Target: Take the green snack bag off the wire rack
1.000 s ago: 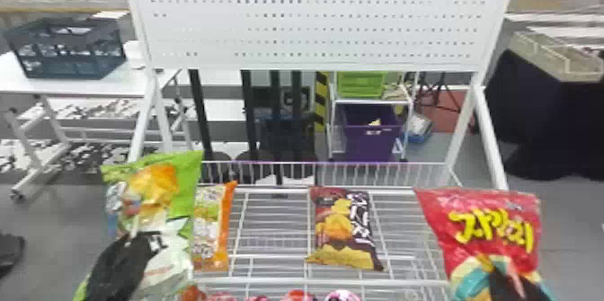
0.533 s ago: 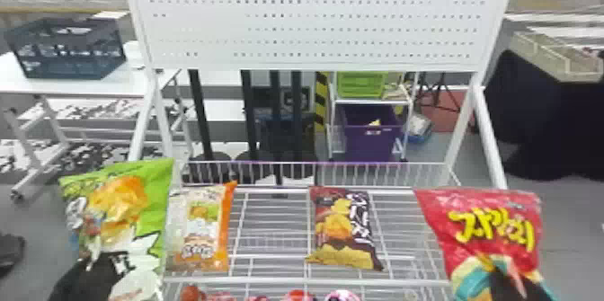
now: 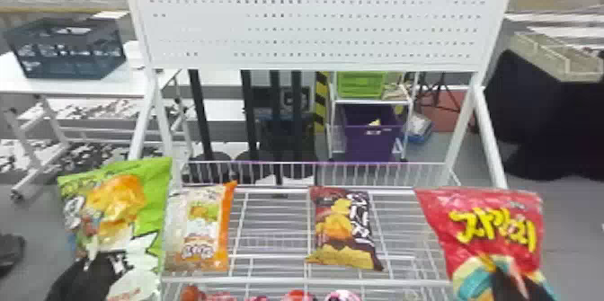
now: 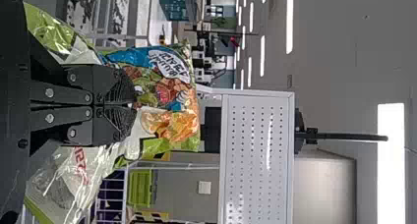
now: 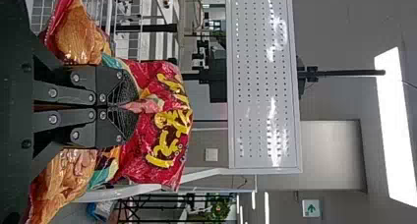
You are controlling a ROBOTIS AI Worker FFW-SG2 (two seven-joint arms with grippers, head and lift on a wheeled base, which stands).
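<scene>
Your left end effector (image 3: 93, 271) pinches the green snack bag (image 3: 114, 205), long axis upright, left of the wire rack (image 3: 269, 281); the left wrist view shows fingers (image 4: 118, 84) bunching its printed front. Your right end effector (image 3: 514, 282) grips a red snack bag (image 3: 490, 208).

Orange bag (image 3: 200, 228), brown bag (image 3: 342, 228) on wire rack (image 3: 251, 281)

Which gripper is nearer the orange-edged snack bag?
Left. The left gripper is just left of the orange-edged bag; the right gripper is farther off, right of the brown bag.
</scene>
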